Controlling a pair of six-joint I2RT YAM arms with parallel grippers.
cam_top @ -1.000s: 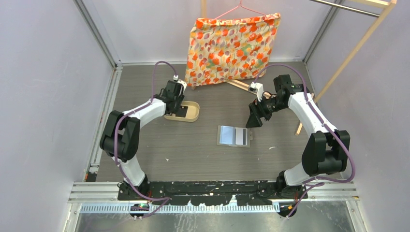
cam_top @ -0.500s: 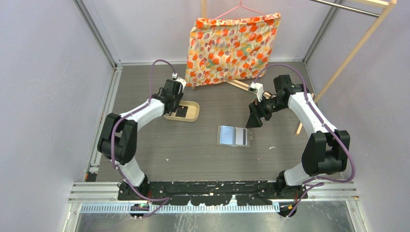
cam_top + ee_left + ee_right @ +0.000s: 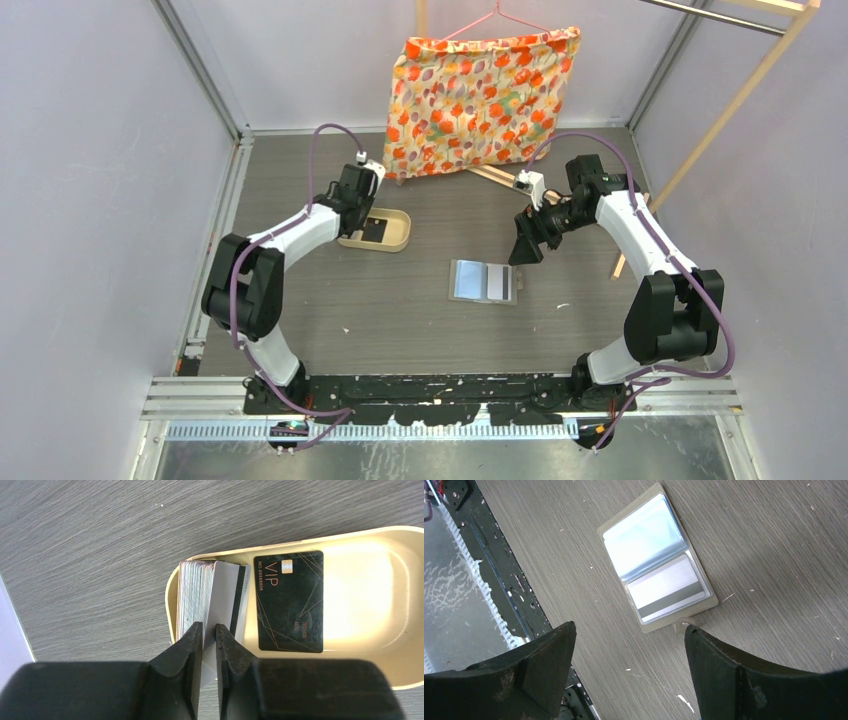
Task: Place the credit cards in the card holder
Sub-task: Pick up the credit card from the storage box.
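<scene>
A tan oval tray (image 3: 350,532) holds a stack of pale credit cards (image 3: 192,592) standing on edge and a black VIP card (image 3: 290,602) lying flat. My left gripper (image 3: 209,630) is down in the tray's end, shut on one white card with a dark stripe (image 3: 227,592) at the side of the stack. The grey card holder (image 3: 644,545) lies open on the table with one striped card (image 3: 667,587) in its near pocket. My right gripper (image 3: 629,627) hangs open just above and beside it, holding nothing. From above, the holder (image 3: 483,281) lies between both arms.
A flowered cloth (image 3: 480,100) hangs on a pink hanger at the back. A wooden frame (image 3: 740,100) leans at the back right. Purple walls close in both sides. The black and metal base rail (image 3: 454,580) runs along the table's near edge.
My left gripper's jaws have closed from half open onto the white card in the tray. The right arm and the card holder have not moved.
</scene>
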